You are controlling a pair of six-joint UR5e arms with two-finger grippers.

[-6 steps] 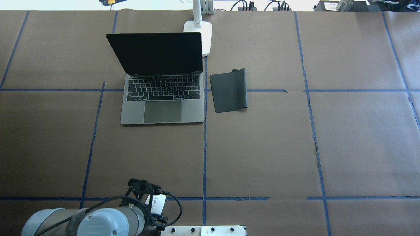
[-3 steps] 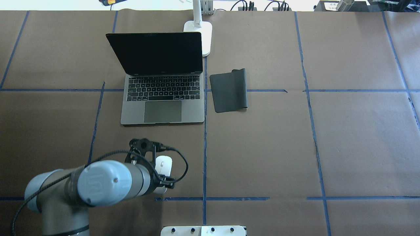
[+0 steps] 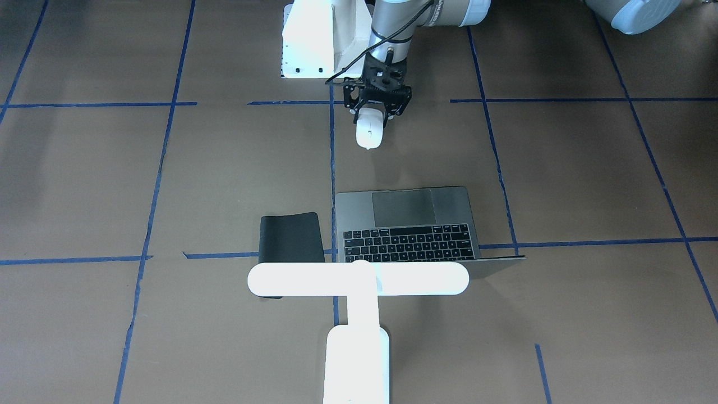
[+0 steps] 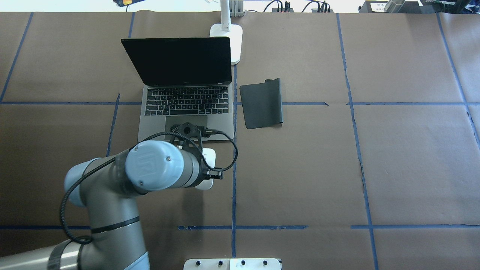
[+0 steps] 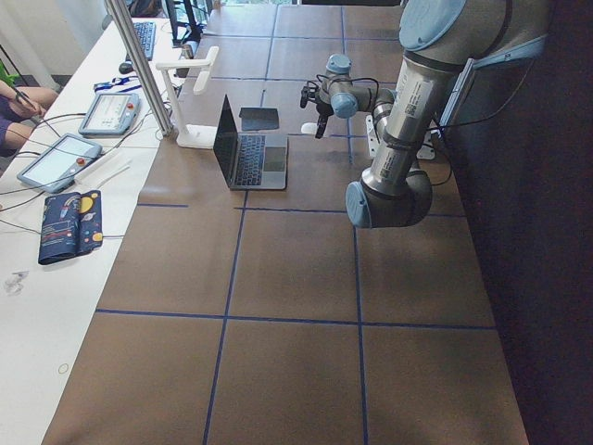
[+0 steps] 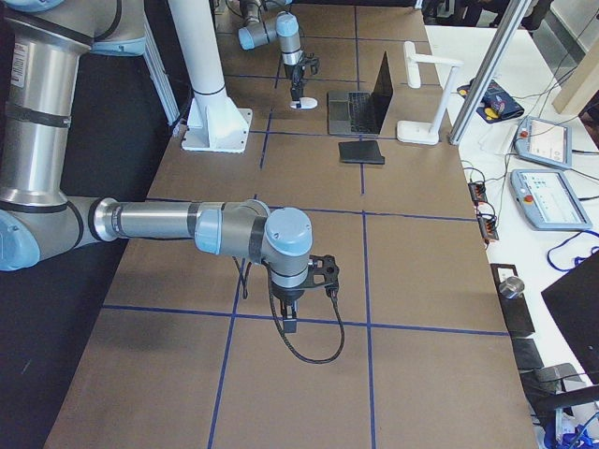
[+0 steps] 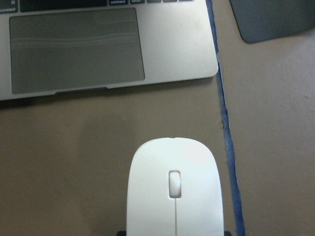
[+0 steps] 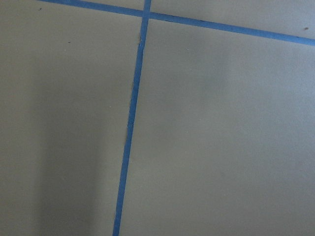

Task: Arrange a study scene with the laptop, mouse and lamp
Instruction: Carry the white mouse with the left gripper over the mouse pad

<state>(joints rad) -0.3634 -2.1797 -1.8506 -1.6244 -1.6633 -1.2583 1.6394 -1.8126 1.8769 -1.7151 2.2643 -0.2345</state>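
Note:
My left gripper point(image 3: 377, 114) is shut on the rear of the white mouse point(image 3: 369, 132) and holds it well above the table, in front of the laptop's front right corner. The mouse also shows in the overhead view point(image 4: 209, 156) and the left wrist view point(image 7: 174, 191), its front toward the laptop. The grey laptop point(image 4: 185, 108) stands open, screen dark. The white lamp point(image 3: 359, 279) stands behind the laptop, with its base point(image 4: 229, 41) at the far edge. My right gripper point(image 6: 290, 318) hangs over bare table, and I cannot tell whether it is open or shut.
A black pad point(image 4: 261, 105) lies right of the laptop, one edge curled up. A white bolted pedestal block point(image 3: 314, 39) stands at the robot's base. Blue tape lines point(image 4: 234, 180) cross the brown table cover.
My left arm has carried the mouse forward from the table's near edge to just in front of the laptop. Laptop, pad and lamp have not moved.

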